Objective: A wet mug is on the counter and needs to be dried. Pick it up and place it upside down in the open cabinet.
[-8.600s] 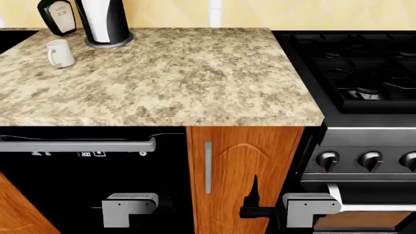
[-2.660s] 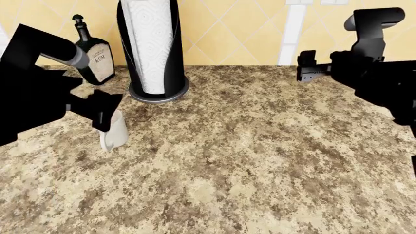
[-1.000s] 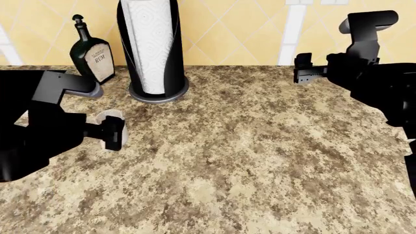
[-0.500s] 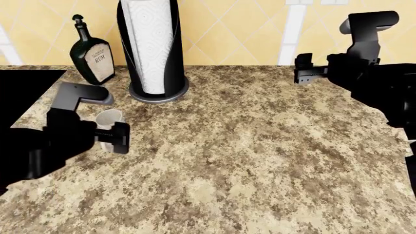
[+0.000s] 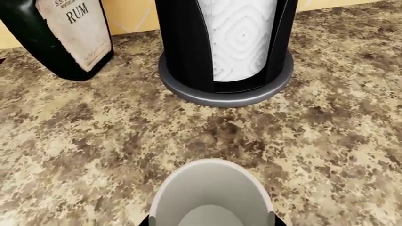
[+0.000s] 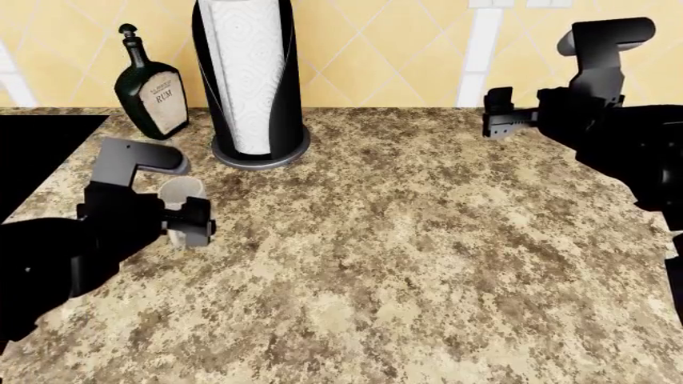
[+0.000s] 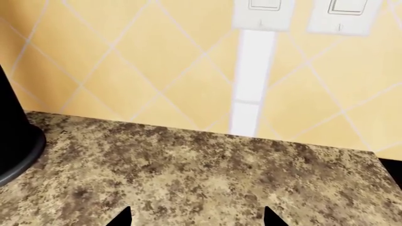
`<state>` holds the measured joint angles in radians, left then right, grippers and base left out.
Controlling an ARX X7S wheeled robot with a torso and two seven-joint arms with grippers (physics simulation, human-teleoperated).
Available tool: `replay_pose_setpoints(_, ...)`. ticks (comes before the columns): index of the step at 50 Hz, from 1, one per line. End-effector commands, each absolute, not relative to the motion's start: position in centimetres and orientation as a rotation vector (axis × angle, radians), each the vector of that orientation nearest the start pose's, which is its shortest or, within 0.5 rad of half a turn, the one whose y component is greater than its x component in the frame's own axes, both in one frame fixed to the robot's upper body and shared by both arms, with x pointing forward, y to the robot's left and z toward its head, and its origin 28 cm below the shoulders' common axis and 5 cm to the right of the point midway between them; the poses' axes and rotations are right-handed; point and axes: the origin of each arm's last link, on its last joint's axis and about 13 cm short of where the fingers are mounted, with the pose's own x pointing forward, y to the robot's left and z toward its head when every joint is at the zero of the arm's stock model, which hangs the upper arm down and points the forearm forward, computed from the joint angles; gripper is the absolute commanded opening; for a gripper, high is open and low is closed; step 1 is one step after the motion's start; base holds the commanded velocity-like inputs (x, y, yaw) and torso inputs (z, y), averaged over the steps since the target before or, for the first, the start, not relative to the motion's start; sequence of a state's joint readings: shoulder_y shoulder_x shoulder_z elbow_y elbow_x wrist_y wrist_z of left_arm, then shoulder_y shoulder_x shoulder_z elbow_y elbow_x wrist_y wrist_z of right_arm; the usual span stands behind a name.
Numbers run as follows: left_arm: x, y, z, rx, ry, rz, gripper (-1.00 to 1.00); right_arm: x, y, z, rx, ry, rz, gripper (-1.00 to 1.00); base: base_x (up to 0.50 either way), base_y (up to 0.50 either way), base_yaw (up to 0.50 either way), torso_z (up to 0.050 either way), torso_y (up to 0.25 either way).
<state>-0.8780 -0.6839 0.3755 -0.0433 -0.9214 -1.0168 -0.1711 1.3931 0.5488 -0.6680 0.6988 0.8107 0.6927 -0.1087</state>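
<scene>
The white mug (image 6: 181, 190) stands near the left end of the granite counter (image 6: 427, 240), in front of the paper-towel holder. My left gripper (image 6: 189, 222) is around it, one black finger on each side. In the left wrist view the mug (image 5: 212, 195) fills the lower middle, its open mouth facing the camera, and the fingertips (image 5: 146, 221) press against its sides. The handle is hidden. My right gripper (image 6: 494, 120) hovers open and empty above the counter's back right; its view (image 7: 196, 221) shows only bare counter between the tips. No cabinet is in view.
A tall paper-towel roll in a black holder (image 6: 248, 80) and a dark rum bottle (image 6: 155, 84) stand at the back left, close behind the mug. A black surface (image 6: 43, 144) borders the counter's left edge. Yellow tiled wall with outlets (image 7: 264, 9) lies behind.
My left arm has shifted slightly right and lower around the mug, which stays between the fingers. The right arm has not moved.
</scene>
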Motion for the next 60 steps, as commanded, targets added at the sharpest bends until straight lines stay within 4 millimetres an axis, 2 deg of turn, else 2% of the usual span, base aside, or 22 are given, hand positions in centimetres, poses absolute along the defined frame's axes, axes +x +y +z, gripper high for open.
replay_pose_setpoints(1, 30.4, 30.4, 18.8, 0.101, 0.399, -0.161, -1.0, 38.3, -21.5, 26.9, -0.028, 0.202, 0.16, 1.0, 0.0, 0.0, 0.0, 0.0, 0.0)
replay_pose_setpoints(13, 27.7, 29.4, 24.7, 0.078, 0.224, -0.24, -1.0, 35.6, -21.0, 28.7, -0.076, 0.105, 0.145, 1.0, 0.0, 0.0, 0.0, 0.0, 0.0)
replay_pose_setpoints(19, 26.5, 29.1, 27.6, 0.08, 0.133, -0.268, -1.0, 34.7, -20.9, 29.5, -0.023, 0.084, 0.164, 1.0, 0.0, 0.0, 0.0, 0.0, 0.0)
replay_pose_setpoints(25, 25.9, 28.8, 29.0, 0.076, 0.083, -0.284, -1.0, 34.1, -20.4, 29.8, -0.026, 0.076, 0.2, 1.0, 0.0, 0.0, 0.0, 0.0, 0.0)
replay_pose_setpoints(42, 25.5, 27.7, 29.4, 0.133, -0.021, -0.34, -1.0, 32.9, -19.2, 30.8, -0.052, 0.06, 0.264, 1.0, 0.0, 0.0, 0.0, 0.0, 0.001)
replay_pose_setpoints(49, 27.1, 27.4, 28.4, 0.222, -0.106, -0.322, -1.0, 32.6, -19.1, 31.2, -0.056, 0.055, 0.278, 1.0, 0.0, 0.0, 0.0, 0.0, 0.0)
replay_pose_setpoints(60, 29.6, 27.2, 26.6, 0.494, -0.401, -0.232, -1.0, 32.3, -19.1, 31.6, -0.05, 0.049, 0.286, 1.0, 0.0, 0.0, 0.0, 0.0, 0.0)
